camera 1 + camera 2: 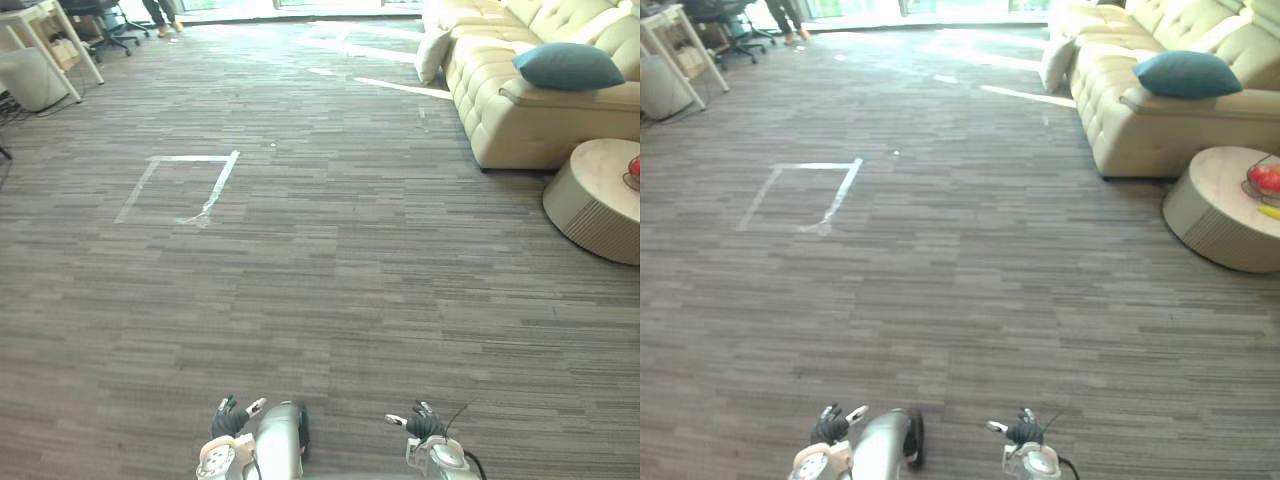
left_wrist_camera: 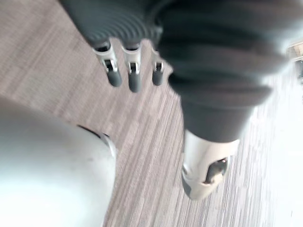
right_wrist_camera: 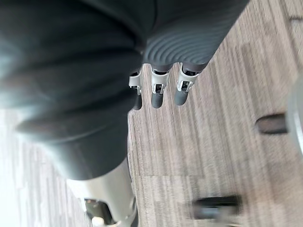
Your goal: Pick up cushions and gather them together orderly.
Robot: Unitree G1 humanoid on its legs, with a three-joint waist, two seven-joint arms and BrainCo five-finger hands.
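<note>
Because the cushion [image 1: 568, 65] lies on the sofa [image 1: 500, 125], out of reach, left robot hand [image 1: 232, 418] and right robot hand [image 1: 421, 423] hang slack, empty.

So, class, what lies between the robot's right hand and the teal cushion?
In the left eye view, bare carpet runs from the right hand to the sofa bearing the teal cushion; the round table stands beside that line.
</note>
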